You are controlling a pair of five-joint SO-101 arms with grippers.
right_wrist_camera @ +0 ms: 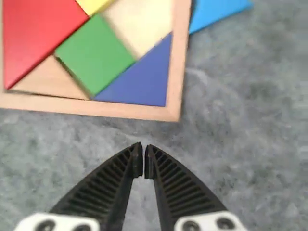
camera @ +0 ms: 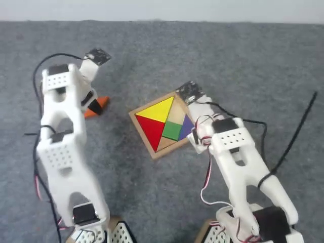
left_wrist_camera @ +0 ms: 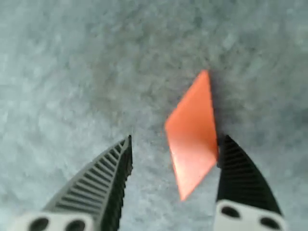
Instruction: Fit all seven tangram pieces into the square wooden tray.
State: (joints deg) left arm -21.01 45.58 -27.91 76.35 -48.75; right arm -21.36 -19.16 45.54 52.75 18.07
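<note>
**Flat orange parallelogram tangram piece (left_wrist_camera: 192,134) lies between the spread left fingers (left_wrist_camera: 110,178), off-centre.**
The piece rests on the grey carpeted surface (left_wrist_camera: 72,57), close against one finger and apart from the other. Its long axis runs along the fingers, so closing should pinch its short width. The right fingers (right_wrist_camera: 168,178) are pressed together just beside the square wooden tray (right_wrist_camera: 175,57), leaving the left arm nearer the orange piece.

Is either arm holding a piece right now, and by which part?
Nothing is held. The left gripper has its jaws open either side of the orange piece; the right gripper is shut, empty, beside the wooden tray.
</note>
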